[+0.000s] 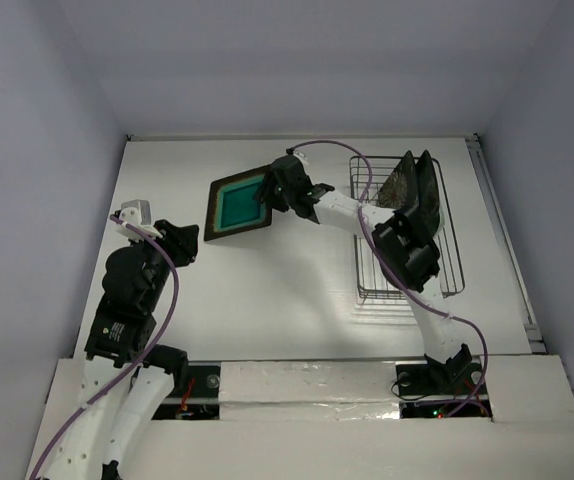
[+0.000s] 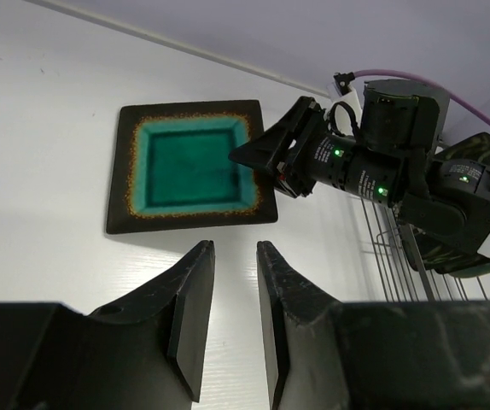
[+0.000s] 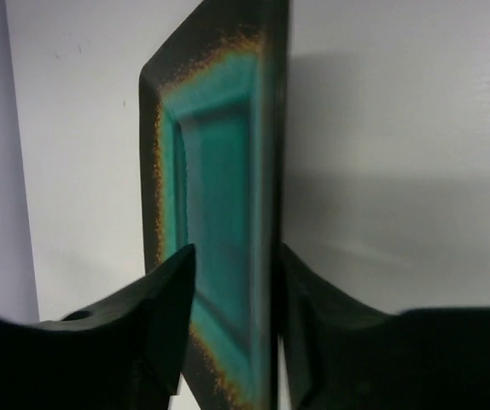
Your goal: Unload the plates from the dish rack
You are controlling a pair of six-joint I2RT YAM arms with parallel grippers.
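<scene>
The square dark-rimmed plate with the teal centre (image 1: 235,208) is over the table left of the dish rack (image 1: 449,272), low and nearly flat. My right gripper (image 1: 272,195) is shut on its right edge. In the right wrist view the plate (image 3: 219,171) stands edge-on between the fingers of that gripper (image 3: 238,256). The left wrist view shows the plate (image 2: 185,166) with the right gripper (image 2: 262,158) on it. Dark plates (image 1: 414,185) stand upright at the rack's far end. My left gripper (image 1: 192,245) is open and empty, near the plate's front edge (image 2: 235,248).
The rack's wires (image 2: 390,256) show at the right of the left wrist view, behind the right arm. White walls close in the table at the back and sides. The right arm stretches across the rack's left side.
</scene>
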